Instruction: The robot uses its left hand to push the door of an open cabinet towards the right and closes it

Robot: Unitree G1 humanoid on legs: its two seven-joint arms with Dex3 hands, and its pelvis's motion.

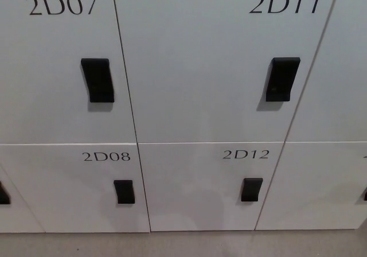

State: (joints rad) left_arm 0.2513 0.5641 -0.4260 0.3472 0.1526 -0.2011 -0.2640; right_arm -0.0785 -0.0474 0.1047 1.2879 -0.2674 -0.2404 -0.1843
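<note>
A wall of white cabinet doors fills the head view, and every door sits flush with its neighbours. The door marked 2D11 (212, 67) takes up the upper middle, with a black handle (282, 79) at its right side. Left of it is door 2D07 (57, 67) with its black handle (97, 80). Below are the smaller doors 2D08 (74, 188) and 2D12 (200, 182), each with a small black handle. No arm or hand of mine shows in the picture.
A strip of grey floor (183, 244) runs along the bottom edge under the lower doors. More white doors continue at the right edge (338, 96) and the lower left corner.
</note>
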